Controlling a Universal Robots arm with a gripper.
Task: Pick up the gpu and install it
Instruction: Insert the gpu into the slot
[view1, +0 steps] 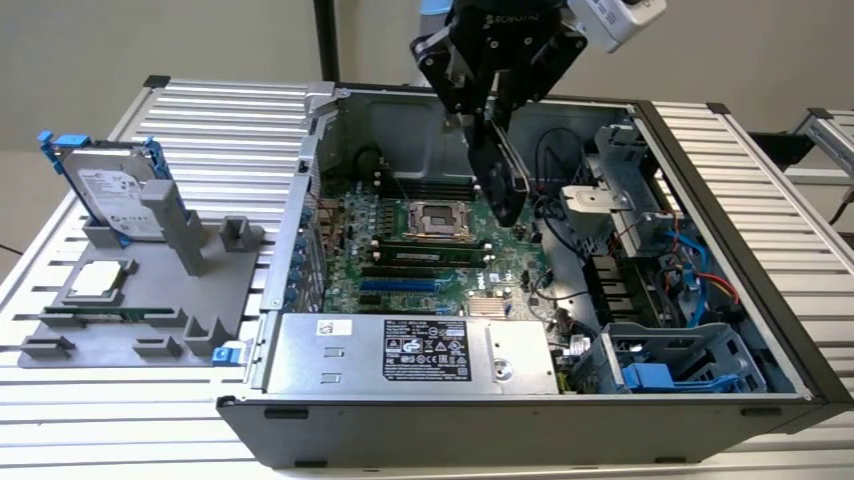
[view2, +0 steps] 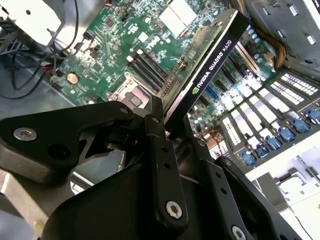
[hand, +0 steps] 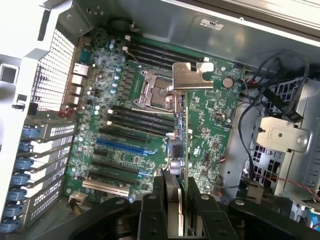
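One arm, one card, one open tower. Exterior view, L to R:

(a) Grey parts fixture on the slatted table, w/ a hard drive in a blue frame standing on edge. Not part of this job.

(b) PC case, side panel off, motherboard exposed.

(c) The gripper sits above the case, fingers clamped on the gpu. The card hangs edge-on and tilted, lower end well above the board, beside the CPU socket on the exterior view's right. It is not seated in any slot.

(d) Loose black cables and a drive cage lie further R.

Both wrist views show the grip: the fingers pinch the card partway along its long edge, w/ the silver bracket at one end.

Hazards (judgement):
- **Slip:** the hold is on a long edge, so the card could pivot or slip if an edge catches.
- **Collision:** the end opposite the bracket looks lowest and may strike the socket or memory slots, or snag the nearby cables.
- **Misalignment:** the expansion slots lie to one side of the card's present line. Pressing down w/o alignment risks bent contacts.

Print: white lettering runs along the card's black edge. A white label sits on the power supply, and the hard drive carries one too. Text not transcribed.
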